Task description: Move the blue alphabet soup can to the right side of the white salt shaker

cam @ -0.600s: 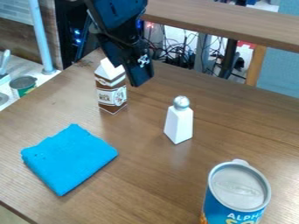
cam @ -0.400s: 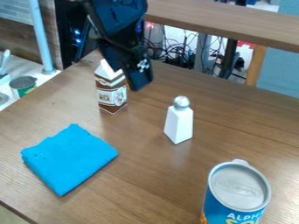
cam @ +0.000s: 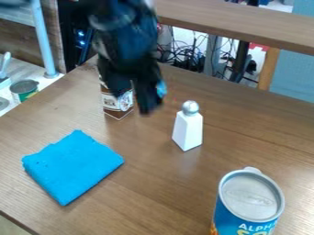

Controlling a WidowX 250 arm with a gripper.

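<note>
working beside the brown-and-white, box-shaped paper carton (cam: 116, 102) is likely calling for slow, controlled movement, without nudging the white, silver-topped shaker (cam: 188, 129). the black robot arm (cam: 127, 39) is angling down from the top edge, its end effector (cam: 133, 101) hanging in front of the carton, which is standing upright on the brown wooden worktop (cam: 150, 183); whether it is gripping anything is remaining unclear.

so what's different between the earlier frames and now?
The gripper moved down in the view, and the arm now hides the top of the brown-and-white carton. No visible grasp or release. Carton, white shaker, blue cloth and blue can stayed put.
</note>
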